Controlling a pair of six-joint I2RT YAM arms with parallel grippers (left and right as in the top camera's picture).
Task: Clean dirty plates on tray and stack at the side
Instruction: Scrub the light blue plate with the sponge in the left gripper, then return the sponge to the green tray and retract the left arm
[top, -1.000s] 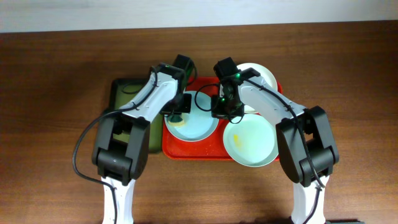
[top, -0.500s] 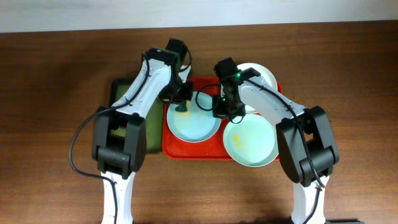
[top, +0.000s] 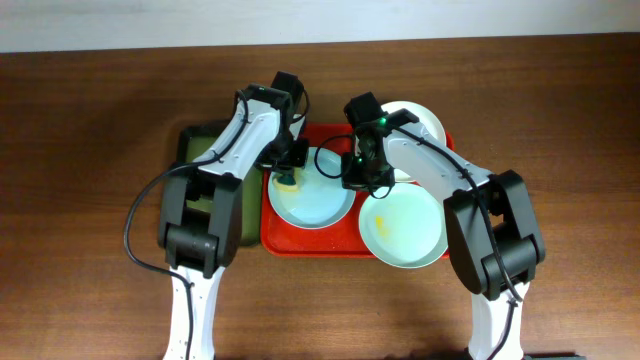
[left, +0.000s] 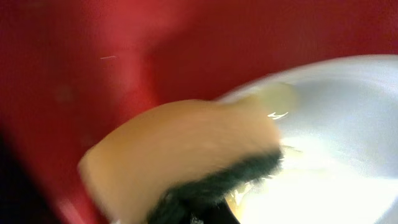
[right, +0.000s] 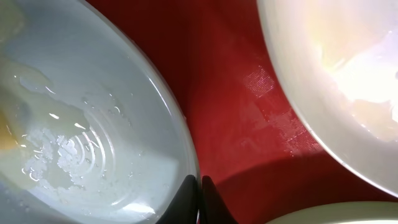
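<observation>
The red tray (top: 270, 235) holds three plates. A pale blue-green plate (top: 315, 200) lies at its left, wet with yellowish smears. My left gripper (top: 288, 172) is shut on a yellow sponge with a dark green scouring side (top: 287, 182), pressed on that plate's far-left part; the sponge (left: 180, 155) fills the left wrist view against the plate (left: 336, 124). My right gripper (top: 354, 178) is shut on the same plate's right rim (right: 199, 186). A second pale plate (top: 403, 228) sits at the front right and a white plate (top: 420, 125) at the back right.
A narrow dark green tray (top: 200, 150) with a black rim lies left of the red tray, under my left arm. The brown wooden table (top: 90, 200) surrounds both trays. The white plate's rim (right: 336, 81) is close to my right fingers.
My left gripper has moved the sponge away toward the plate's far rim and back again. My right gripper has stayed still on the rim.
</observation>
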